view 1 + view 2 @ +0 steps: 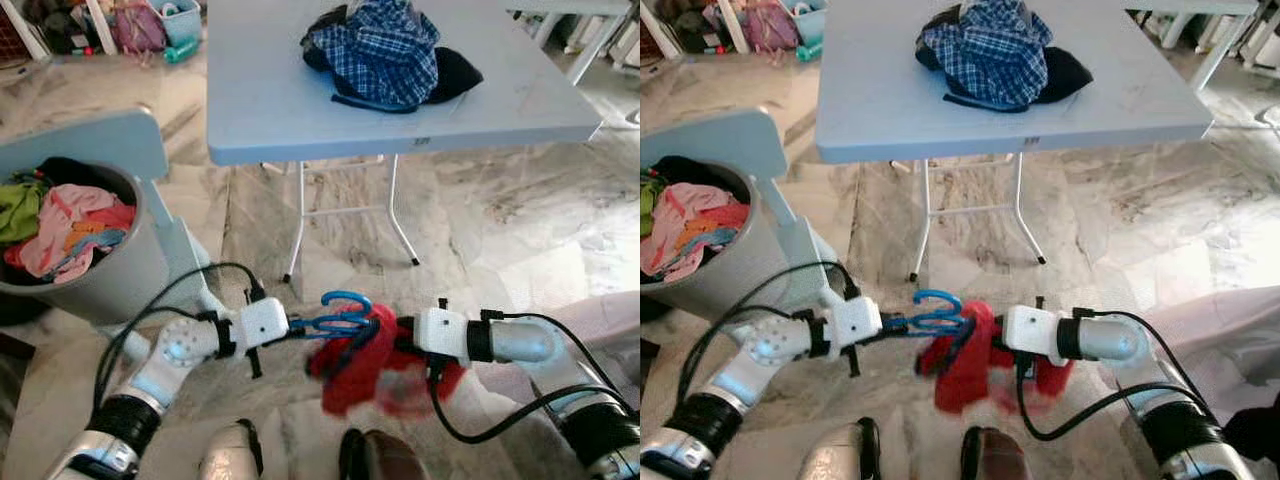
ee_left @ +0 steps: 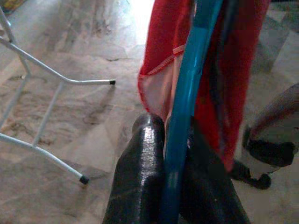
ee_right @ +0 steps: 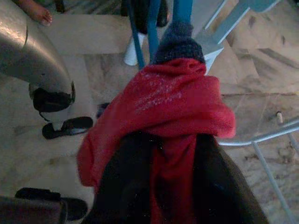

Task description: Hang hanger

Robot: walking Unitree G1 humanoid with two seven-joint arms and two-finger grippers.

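Clenching the blue hanger in my left claw, right claw grasping the red garment draped on it; hanging remains.

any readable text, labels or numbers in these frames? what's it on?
Nothing readable.
Small dark mark on the front edge of the table: too small and blurred to read.
No print visible on the plaid shirt, the red garment, the blue hanger or the laundry bin.
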